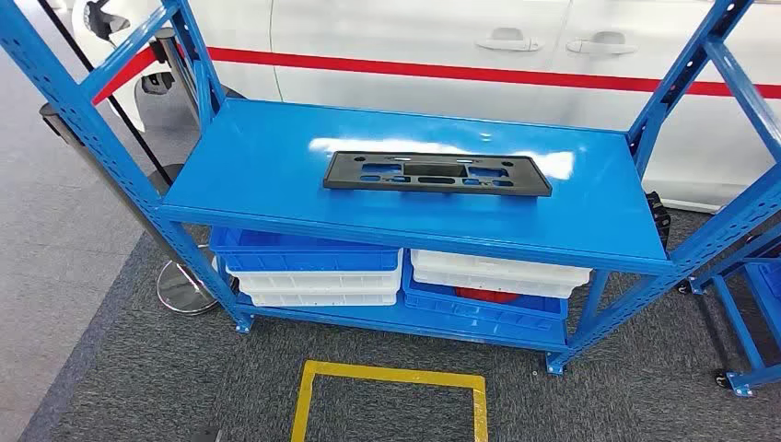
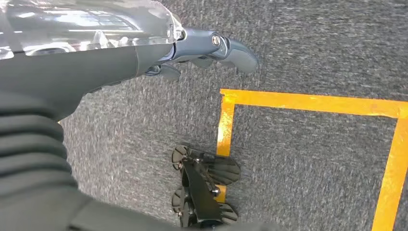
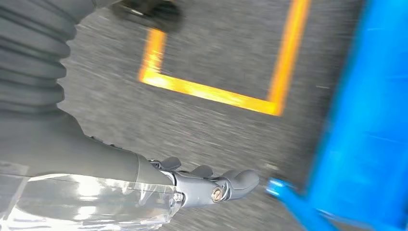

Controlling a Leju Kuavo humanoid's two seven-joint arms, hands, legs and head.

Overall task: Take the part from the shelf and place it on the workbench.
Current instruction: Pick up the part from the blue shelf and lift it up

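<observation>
Blue shelf (image 1: 276, 157), one black part (image 1: 437, 173).

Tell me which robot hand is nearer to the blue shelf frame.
Right. The right robot hand hangs beside the blue shelf frame; the left robot hand hangs over grey carpet by the yellow tape.

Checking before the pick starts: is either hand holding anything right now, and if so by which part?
Nothing is held. The left hand and right hand hang over the carpet with nothing in them; the black part lies untouched on the shelf.
</observation>
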